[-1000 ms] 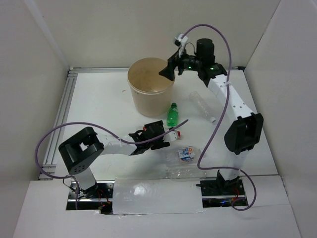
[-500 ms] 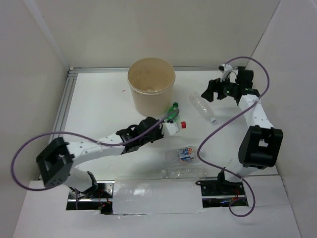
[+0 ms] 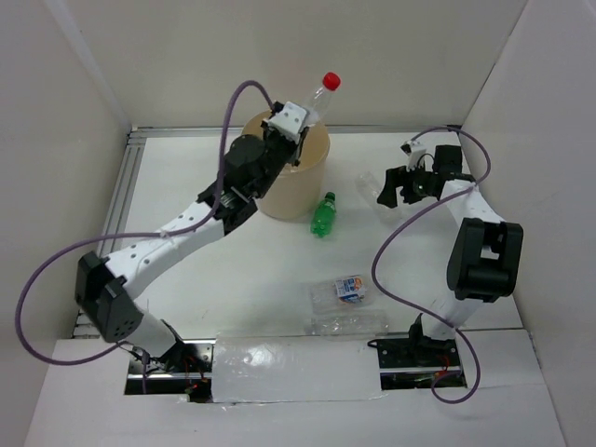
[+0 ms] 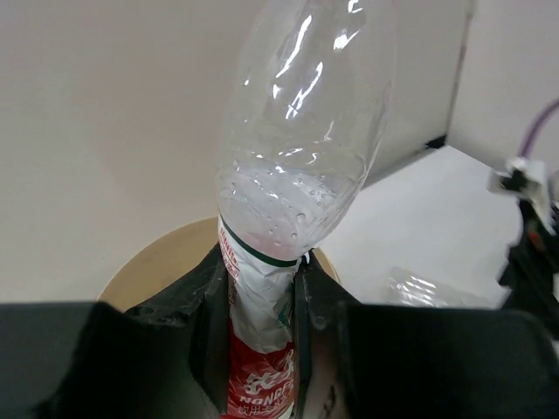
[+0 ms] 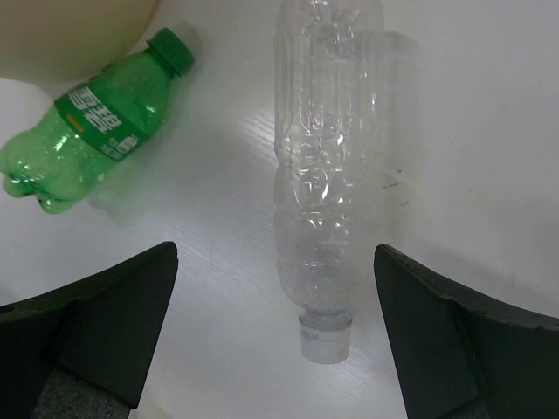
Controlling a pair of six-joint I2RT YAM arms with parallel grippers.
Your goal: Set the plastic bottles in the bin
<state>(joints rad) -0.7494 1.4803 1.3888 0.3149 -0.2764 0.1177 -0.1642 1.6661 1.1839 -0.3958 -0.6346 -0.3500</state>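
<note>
While the left gripper [image 3: 291, 119] is clamped tight on a clear bottle with a red cap [image 3: 315, 97], it holds that bottle in the air above the bin [image 3: 296, 193], cap end pointing up and away from the arm. From the left wrist camera, the black fingers [image 4: 210, 305] pinch the bottle [image 4: 297, 166] at its red-and-white label, and the tan rim of the bin [image 4: 162, 262] shows just behind and below.

The right gripper [image 3: 391, 189] is spread wide and holds nothing. It hangs low over a second clear bottle [image 5: 327, 175], which lies on its side on the white table [image 3: 186, 186] between the two open fingers [image 5: 105, 323], touching neither of them (its pale cap points toward the camera).

A green bottle [image 3: 323, 214] lies on the table just beside the foot of the bin, and the right wrist view shows it [image 5: 96, 122] to the left of the clear one, apart from it.

Nearer the arm bases, two more bottles lie on the table close together: one with a blue and orange label [image 3: 349, 289] and a clear one [image 3: 349, 324] just in front of it.
</note>
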